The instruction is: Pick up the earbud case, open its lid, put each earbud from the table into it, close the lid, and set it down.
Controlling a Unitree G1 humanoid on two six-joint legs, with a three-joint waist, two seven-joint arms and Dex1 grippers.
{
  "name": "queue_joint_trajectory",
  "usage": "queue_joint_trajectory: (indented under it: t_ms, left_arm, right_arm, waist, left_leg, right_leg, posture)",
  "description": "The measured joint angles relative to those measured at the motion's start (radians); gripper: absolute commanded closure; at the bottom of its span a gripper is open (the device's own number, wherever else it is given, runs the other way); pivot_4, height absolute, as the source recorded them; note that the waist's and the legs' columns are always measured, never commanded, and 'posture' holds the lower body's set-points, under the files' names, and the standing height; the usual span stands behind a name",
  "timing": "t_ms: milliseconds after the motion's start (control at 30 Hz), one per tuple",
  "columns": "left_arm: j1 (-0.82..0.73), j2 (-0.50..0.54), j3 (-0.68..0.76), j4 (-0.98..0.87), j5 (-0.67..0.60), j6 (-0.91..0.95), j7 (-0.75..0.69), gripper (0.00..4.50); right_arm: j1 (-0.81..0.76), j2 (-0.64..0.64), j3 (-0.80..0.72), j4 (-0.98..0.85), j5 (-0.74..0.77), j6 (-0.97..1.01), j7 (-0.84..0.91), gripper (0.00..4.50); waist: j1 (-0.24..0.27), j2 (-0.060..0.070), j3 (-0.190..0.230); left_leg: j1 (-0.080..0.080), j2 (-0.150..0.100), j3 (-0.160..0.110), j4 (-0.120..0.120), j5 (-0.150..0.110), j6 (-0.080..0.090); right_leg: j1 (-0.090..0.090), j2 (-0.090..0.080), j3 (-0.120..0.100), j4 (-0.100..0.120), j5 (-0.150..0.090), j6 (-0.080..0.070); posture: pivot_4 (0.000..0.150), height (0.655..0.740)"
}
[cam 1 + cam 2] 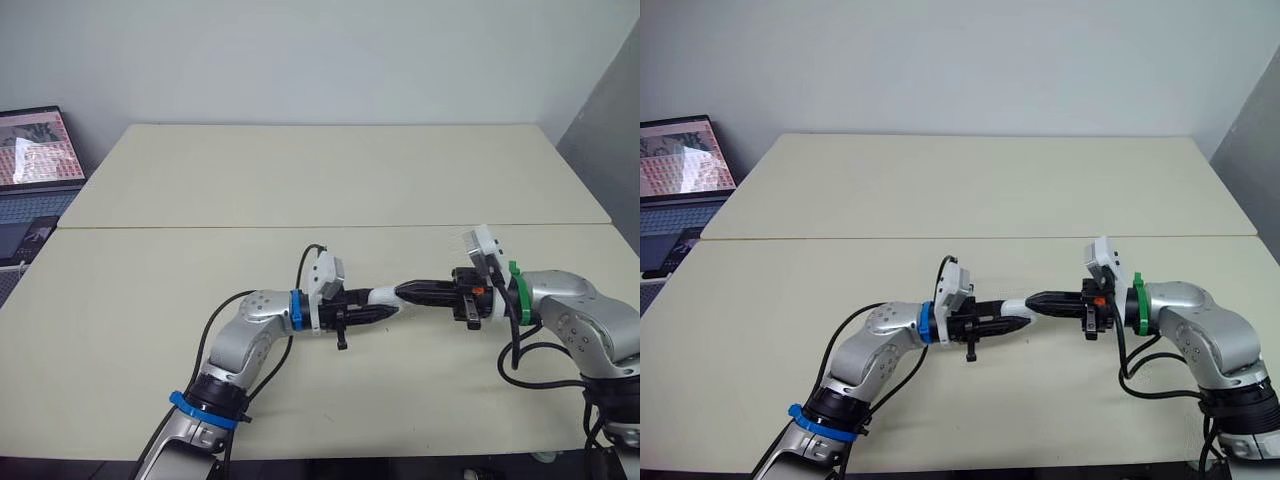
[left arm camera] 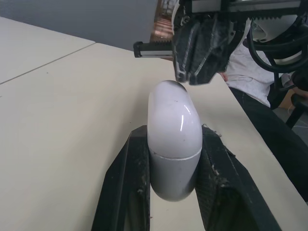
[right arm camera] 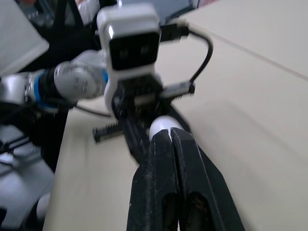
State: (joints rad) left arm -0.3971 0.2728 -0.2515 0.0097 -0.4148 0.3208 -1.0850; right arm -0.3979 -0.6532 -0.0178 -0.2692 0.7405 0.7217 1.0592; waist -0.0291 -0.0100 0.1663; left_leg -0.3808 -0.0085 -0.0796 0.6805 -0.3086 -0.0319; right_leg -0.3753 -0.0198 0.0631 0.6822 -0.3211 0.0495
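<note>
A white earbud case lies on its side between the two black fingers of my left gripper, which is shut on its lower half. The lid is down. Both arms meet over the middle of the near table, a little above its top. My right gripper is shut, its two fingers pressed together with no gap. Its tips rest at the rounded top of the case, and it reaches in from the right.
An open laptop and a dark device sit off the table's left edge. A seam divides the near table from the far table. A person in a white top is beyond the table's near edge.
</note>
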Motion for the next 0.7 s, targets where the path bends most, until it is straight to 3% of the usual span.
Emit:
queue_joint_trajectory:
  t_ms: [100,300,400,567,700]
  left_arm:
    - [0.0,-0.004,-0.003,0.0,0.0,-0.001,0.0,3.69]
    - [0.005,-0.001,-0.015,0.035,0.013,0.001,0.003,3.69]
    - [0.004,-0.004,-0.014,0.04,0.017,0.001,0.007,3.69]
    - [-0.015,-0.031,-0.019,0.036,0.032,0.024,0.063,3.69]
    - [-0.042,-0.011,-0.029,0.026,0.037,0.17,0.114,3.69]
  right_arm:
    - [-0.026,0.003,-0.018,-0.009,0.027,0.015,-0.021,4.46]
    - [0.068,-0.095,0.067,-0.018,-0.083,-0.024,0.012,4.46]
    - [0.075,-0.087,0.071,-0.019,-0.09,-0.034,0.01,4.46]
    - [0.095,-0.031,-0.014,-0.02,-0.08,-0.049,-0.071,4.46]
    - [0.23,-0.032,-0.102,-0.02,-0.095,-0.085,-0.124,4.46]
  waist:
    - [0.001,0.0,0.0]
    - [0.006,0.0,0.0]
    - [0.002,-0.001,0.0]
    - [0.002,-0.001,0.0]
    - [0.014,-0.001,0.0]
  left_leg:
    - [0.0,0.0,-0.001,0.0,0.0,0.0]
    - [-0.001,-0.001,0.0,0.0,0.0,0.0]
    - [-0.001,0.0,0.0,0.0,0.0,0.0]
    - [-0.001,0.0,-0.001,0.0,0.0,0.0]
    - [-0.002,-0.001,-0.002,0.0,0.0,0.0]
  right_leg:
    - [0.0,0.0,0.0,-0.001,0.0,0.0]
    - [0.0,-0.001,-0.001,-0.001,0.0,0.0]
    - [0.0,0.0,0.0,0.0,0.0,0.0]
    - [0.0,0.0,0.0,-0.001,0.0,0.0]
    - [0.001,0.0,0.0,-0.001,0.0,0.0]
  posture:
    - [0.15,0.74]
    - [0.15,0.74]
    - [0.15,0.74]
    - [0.15,0.74]
    - [0.15,0.74]
